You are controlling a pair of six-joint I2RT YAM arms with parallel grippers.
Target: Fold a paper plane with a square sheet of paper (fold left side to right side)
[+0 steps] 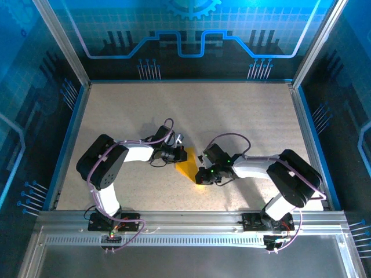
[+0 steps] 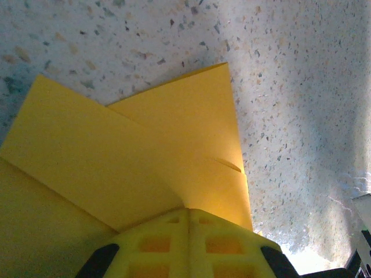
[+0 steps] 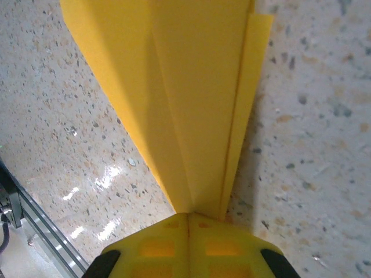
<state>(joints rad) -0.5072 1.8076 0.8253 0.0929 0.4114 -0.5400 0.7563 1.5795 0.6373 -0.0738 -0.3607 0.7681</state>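
The square sheet of paper [image 1: 189, 167] is folded into a yellow-orange pointed wedge that lies on the speckled table between both grippers. In the left wrist view the paper [image 2: 174, 133] shows overlapping flaps running under my left gripper [image 2: 188, 211], whose yellow fingers are shut with their tips on it. In the right wrist view the paper [image 3: 185, 87] narrows to its point right at my right gripper [image 3: 189, 215], which is also shut, tips touching the point. From above, the left gripper [image 1: 178, 155] sits at the wedge's upper left and the right gripper [image 1: 202, 175] at its lower right.
An aluminium rail [image 1: 185, 217] runs along the near edge of the table and appears again at the lower left of the right wrist view [image 3: 23, 226]. Blue-lit frame posts [image 1: 301, 98] and walls enclose the tabletop [image 1: 243, 116].
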